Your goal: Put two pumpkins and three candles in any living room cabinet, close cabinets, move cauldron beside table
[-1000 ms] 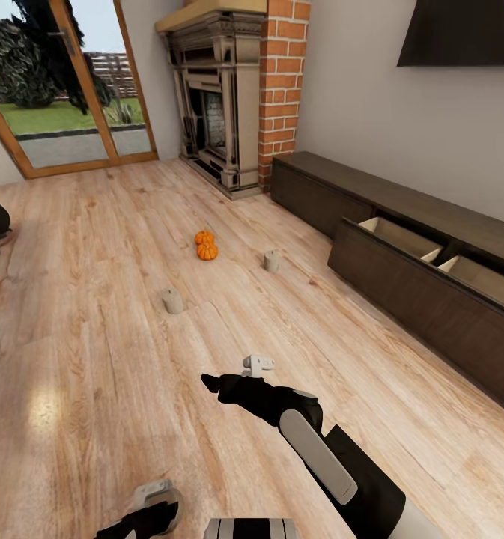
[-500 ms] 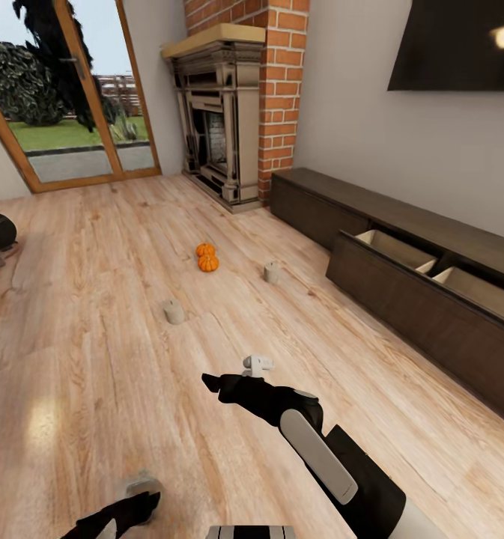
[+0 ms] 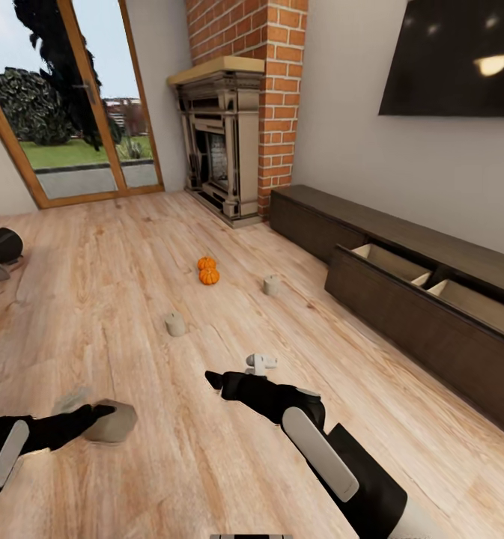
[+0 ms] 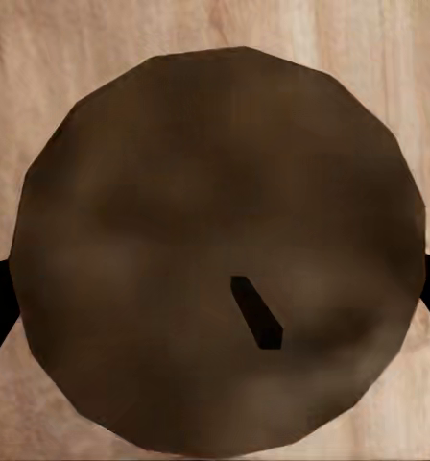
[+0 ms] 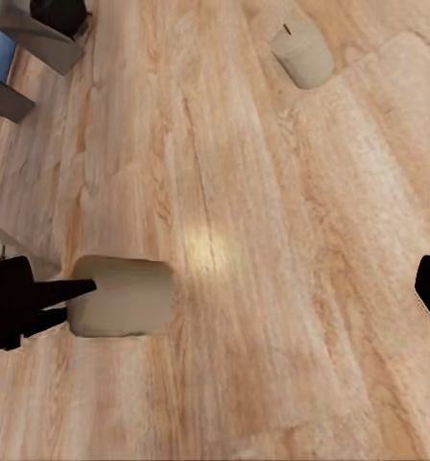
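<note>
Left gripper (image 3: 94,414) clamped on candle (image 3: 111,422) at near left, long axis sideways; open cabinet (image 3: 424,322) drawer lies far right, nearer the empty, spread right gripper (image 3: 237,368).

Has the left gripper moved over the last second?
Yes. The left gripper, holding a candle, has come up from the head view's bottom edge, while the right gripper kept its place.
</note>
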Motion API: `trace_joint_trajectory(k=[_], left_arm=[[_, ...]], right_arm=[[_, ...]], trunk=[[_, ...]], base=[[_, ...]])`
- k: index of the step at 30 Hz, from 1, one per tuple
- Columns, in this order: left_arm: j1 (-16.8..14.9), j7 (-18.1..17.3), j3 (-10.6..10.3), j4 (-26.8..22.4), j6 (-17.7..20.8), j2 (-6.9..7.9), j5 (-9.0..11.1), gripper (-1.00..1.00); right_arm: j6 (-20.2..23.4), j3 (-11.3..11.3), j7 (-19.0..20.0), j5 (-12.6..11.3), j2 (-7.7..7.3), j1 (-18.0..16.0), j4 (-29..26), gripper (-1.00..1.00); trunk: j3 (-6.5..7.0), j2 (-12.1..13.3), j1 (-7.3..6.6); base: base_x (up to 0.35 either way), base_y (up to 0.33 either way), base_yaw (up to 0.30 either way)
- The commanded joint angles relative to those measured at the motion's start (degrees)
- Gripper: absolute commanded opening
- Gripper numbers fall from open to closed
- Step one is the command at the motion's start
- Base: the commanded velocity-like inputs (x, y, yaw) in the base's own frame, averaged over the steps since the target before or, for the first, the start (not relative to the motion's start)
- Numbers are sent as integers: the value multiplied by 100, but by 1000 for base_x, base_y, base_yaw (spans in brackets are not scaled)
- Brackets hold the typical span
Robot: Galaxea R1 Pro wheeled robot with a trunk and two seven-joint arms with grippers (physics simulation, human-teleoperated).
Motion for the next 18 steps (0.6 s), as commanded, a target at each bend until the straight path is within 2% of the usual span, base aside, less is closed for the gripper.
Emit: trace_joint_trajectory(k=[1,6,8,12,13,15,18], left_arm=[[1,-163,100,-39,157,90,55,-100],[1,-315,121,-201,288,106,138,-100],[1,-332,107,-226,305,90,149,-100],[1,-342,101,-231,450,88,158,-100],[1,-343,102,-231,494,89,159,-100],[1,-344,102,-222,521,88,158,-100],[1,-344,95,-225,536,86,150,-100]], right_arm=[[1,-29,-56,-60,4,-4,-9,100],[48,-66,-131,-28,27,-4,75,100],[126,-61,-389,-9,39,-4,373,100],[308,-44,-2352,25,81,-4,1183,100],[320,-33,-2923,30,138,-4,1310,100],[322,-25,-3291,34,229,-4,1413,100],[301,-21,-3488,42,290,-4,1446,100]], trunk=[[17,0,-3],[128,7,-16],[172,9,-21],[261,15,-31],[283,16,-34],[327,19,-39],[394,23,-47]], base=[[0,0,0],[0,0,0],[0,0,0],[0,0,0],[0,0,0],[0,0,0],[0,0,0]])
